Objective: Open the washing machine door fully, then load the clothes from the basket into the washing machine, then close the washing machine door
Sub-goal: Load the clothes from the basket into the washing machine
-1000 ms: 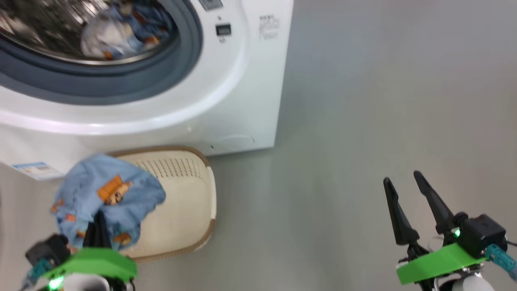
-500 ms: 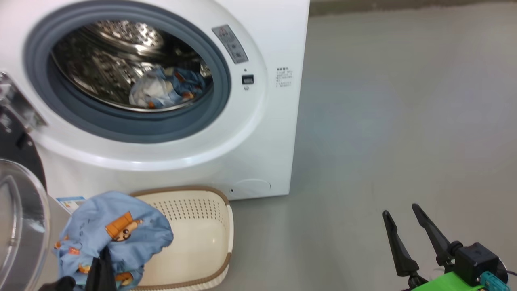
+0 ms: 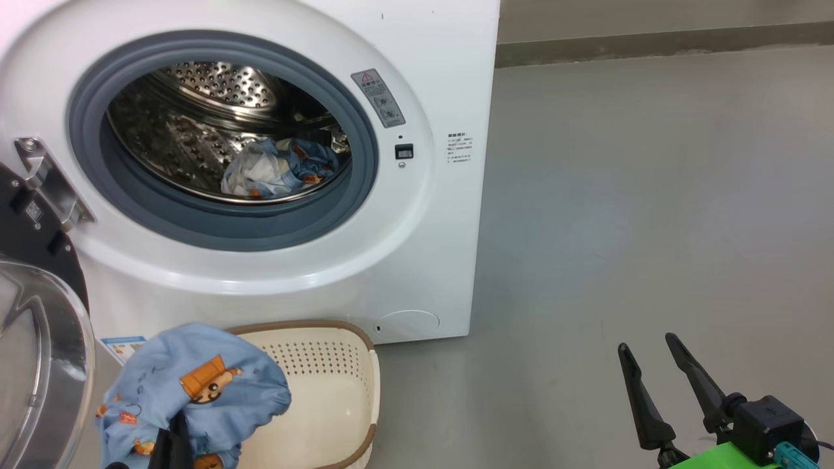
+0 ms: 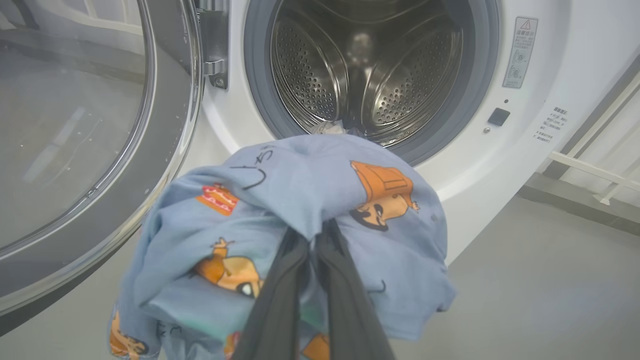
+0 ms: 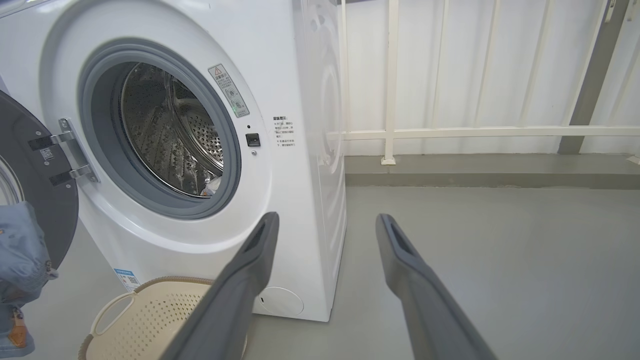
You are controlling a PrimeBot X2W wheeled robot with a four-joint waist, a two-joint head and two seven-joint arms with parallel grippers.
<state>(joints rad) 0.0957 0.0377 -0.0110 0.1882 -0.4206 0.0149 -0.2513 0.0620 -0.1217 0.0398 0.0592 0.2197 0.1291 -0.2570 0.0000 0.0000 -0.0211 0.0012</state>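
**At the left fingertips: blue printed garment, gripped in front of the drum mouth**

Left gripper [image 4: 317, 235]: fingers pinched together on a light-blue garment [image 4: 300, 175] printed with orange cartoon figures. The cloth bunches over the fingertips and hangs down on both sides of them.

Below the garment: basket [image 3: 339, 404], on the floor just in front of the washing machine [image 3: 430, 260]. The garment overhangs its left part.

Ahead along the fingers, left wrist view: the grey gasket [image 4: 260, 100] and steel drum [image 4: 310, 75] lie directly beyond the cloth.

In the drum bottom: more clothes [image 3: 273, 172], blue and white, in a heap.

Washing machine door [image 4: 170, 125]: swung open on its metal hinge [image 3: 49, 179], standing to the left of the gripper.

Right gripper [image 3: 646, 344]: jaws spread wide, nothing between them, over grey floor [image 3: 619, 195], well to the right of the machine and basket.
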